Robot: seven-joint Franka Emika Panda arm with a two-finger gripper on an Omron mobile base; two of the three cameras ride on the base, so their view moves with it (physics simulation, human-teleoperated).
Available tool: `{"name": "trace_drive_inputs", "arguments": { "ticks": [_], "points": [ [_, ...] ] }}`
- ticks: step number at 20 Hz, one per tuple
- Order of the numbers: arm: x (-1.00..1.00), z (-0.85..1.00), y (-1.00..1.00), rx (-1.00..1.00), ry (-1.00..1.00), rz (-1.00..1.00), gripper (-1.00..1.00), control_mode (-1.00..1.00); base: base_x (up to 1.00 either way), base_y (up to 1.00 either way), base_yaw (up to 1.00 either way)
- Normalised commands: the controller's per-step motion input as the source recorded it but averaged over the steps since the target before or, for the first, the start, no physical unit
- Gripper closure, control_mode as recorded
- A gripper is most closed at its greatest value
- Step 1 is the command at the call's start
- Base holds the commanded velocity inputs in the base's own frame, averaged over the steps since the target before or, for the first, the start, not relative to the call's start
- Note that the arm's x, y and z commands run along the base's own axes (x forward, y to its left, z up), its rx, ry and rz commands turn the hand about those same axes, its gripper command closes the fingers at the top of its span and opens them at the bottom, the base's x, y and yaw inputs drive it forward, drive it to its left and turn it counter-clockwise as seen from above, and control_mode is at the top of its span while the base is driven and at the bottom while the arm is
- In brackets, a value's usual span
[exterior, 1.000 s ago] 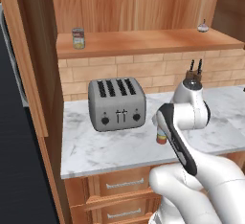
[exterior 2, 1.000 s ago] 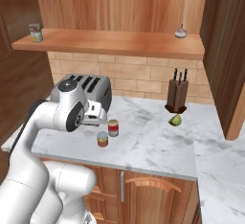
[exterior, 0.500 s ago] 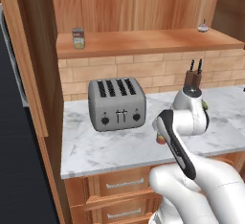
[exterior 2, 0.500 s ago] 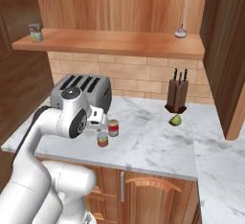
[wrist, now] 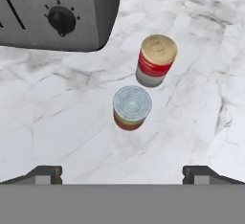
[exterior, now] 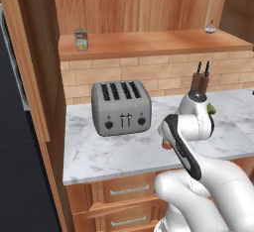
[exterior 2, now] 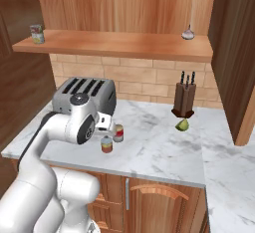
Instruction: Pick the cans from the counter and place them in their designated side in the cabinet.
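While both cans stand upright on the counter (exterior 2: 164,150), they sit just beside each other, near but apart from the toaster's (exterior 2: 85,93) front corner. Can with the yellow band (wrist: 132,107): silver lid in the hand view, red and yellow showing on its side; also seen at the counter's front part in the right base view (exterior 2: 106,144). Red can with the pale band (wrist: 155,61): gold-brown lid, standing slightly farther back toward the wall (exterior 2: 118,133). Whether the two touch cannot be told.

Gripper (wrist: 122,174) hangs above the pair, looking down on them, jaws spread wide, nothing between the fingertips (wrist: 45,174). Neither can is touched.

Counter is white marble with grey veins, wooden drawers (exterior: 126,191) with metal handles below. Toaster is grey, four slots, dial and levers on its face.

Cabinet (exterior 2: 119,43) above: long wooden shelf board with plank back. On its left end, a silver-topped can with pale label (exterior: 81,39); on its right end, a small pale rounded object (exterior 2: 188,33), too small to name.

Farther right on the counter: knife block (exterior 2: 184,98) against the brick wall, a green fruit piece (exterior 2: 182,125) just in front of it.
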Motion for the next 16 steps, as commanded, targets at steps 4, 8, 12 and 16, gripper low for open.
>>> {"name": "trace_drive_inputs", "arguments": {
  "ticks": [4, 8, 12, 16],
  "points": [
    [0.22, -0.1, -0.04, 0.01, 0.07, 0.0, -1.0, -1.0, 0.0, 0.0, 0.0],
    [0.21, -0.12, 0.0, 0.0, 0.08, 0.0, -1.0, -1.0, 0.0, 0.0, 0.0],
    [0.19, -0.19, 0.0, 0.0, 0.07, 0.0, -1.0, -1.0, 0.0, 0.0, 0.0],
    [0.17, -0.21, 0.0, 0.0, 0.04, 0.0, -1.0, -1.0, 0.0, 0.0, 0.0]
  ]
}}
